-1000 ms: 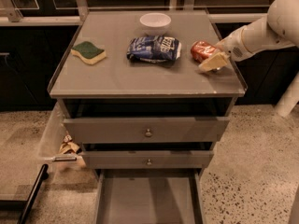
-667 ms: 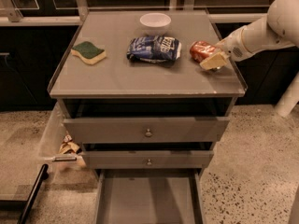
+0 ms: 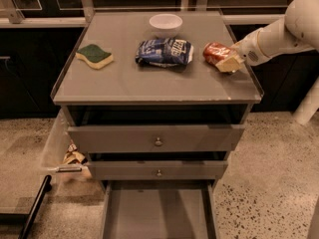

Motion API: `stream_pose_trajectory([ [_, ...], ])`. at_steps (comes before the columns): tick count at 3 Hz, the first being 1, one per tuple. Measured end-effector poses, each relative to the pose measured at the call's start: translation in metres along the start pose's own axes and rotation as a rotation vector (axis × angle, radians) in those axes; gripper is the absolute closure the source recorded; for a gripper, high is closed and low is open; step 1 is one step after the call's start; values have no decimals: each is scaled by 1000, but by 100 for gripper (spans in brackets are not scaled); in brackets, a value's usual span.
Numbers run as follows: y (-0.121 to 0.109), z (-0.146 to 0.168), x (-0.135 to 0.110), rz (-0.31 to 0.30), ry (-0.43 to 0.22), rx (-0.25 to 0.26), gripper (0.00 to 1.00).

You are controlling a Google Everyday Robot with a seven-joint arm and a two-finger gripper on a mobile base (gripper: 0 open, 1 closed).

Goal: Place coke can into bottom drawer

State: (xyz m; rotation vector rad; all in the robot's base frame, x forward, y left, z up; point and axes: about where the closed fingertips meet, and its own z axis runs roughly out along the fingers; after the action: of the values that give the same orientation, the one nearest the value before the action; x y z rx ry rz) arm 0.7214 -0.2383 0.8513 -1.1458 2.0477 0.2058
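The coke can (image 3: 214, 52) lies on its side at the right of the cabinet top, red with a silver end. My gripper (image 3: 228, 62) reaches in from the right on the white arm and is right at the can's right end, touching or nearly touching it. The bottom drawer (image 3: 158, 209) is pulled open at the foot of the cabinet; its flat grey floor holds nothing.
A blue-and-white snack bag (image 3: 165, 52) lies left of the can. A white bowl (image 3: 165, 22) stands at the back, and a green sponge (image 3: 94, 56) lies at the left. The two upper drawers (image 3: 157, 139) are slightly ajar. Crumpled litter (image 3: 73, 158) lies in a clear bin to the left.
My gripper has closed at the can, and the can has stayed in about the same place. Nothing else has moved.
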Motion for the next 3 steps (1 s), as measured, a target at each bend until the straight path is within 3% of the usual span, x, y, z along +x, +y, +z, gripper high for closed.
stream_pose_trajectory([
  [1, 8, -4, -3, -26, 8, -14, 100],
  [3, 50, -82, -24, -188, -24, -62, 100],
])
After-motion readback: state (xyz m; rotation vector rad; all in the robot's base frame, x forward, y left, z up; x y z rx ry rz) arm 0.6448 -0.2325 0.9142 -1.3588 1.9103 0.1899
